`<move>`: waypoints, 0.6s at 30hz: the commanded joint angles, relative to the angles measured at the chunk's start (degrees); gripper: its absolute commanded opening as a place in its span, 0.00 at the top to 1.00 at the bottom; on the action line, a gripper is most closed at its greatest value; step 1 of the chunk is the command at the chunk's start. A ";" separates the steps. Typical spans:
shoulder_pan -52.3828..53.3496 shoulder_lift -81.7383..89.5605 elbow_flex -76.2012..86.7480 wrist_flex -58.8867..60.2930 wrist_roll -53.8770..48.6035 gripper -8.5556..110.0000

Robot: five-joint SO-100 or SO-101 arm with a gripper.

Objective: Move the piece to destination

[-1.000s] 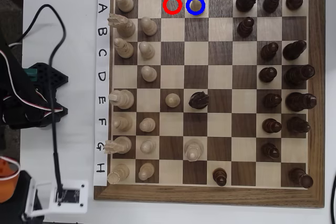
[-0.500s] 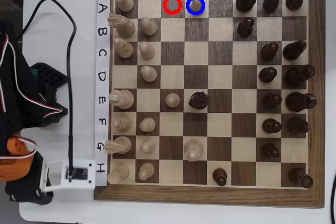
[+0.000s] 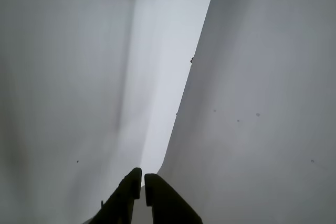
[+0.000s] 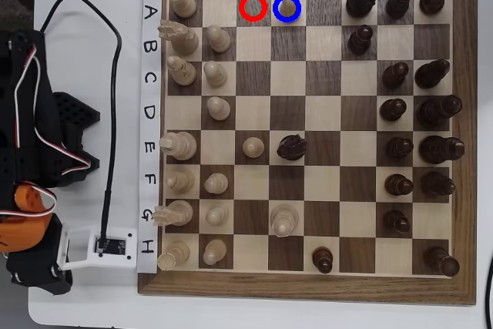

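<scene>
In the wrist view the dark two-finger gripper (image 3: 143, 183) is nearly clenched, grasping nothing, over bare white table (image 3: 68, 77). In the overhead view the small pale wooden pawn (image 4: 287, 8) stands on the blue-ringed light square (image 4: 296, 15), beside the red-ringed dark square (image 4: 252, 7).

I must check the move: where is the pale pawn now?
In the overhead view, the pale pawn stands inside the blue circle on row A, column 4, just right of the empty red circle, near the board's top edge.
</scene>
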 commanded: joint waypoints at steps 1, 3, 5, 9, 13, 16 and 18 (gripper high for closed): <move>1.49 4.13 1.32 4.66 -1.67 0.93; 2.46 6.86 1.58 7.91 -2.64 0.93; 3.25 9.76 1.76 11.25 -3.52 0.93; 3.25 15.82 2.81 15.12 -3.34 0.93; 3.25 17.84 3.43 15.47 -3.25 0.93; 3.08 17.93 3.43 15.56 -3.52 0.93; 2.90 17.93 3.52 15.47 -3.87 0.93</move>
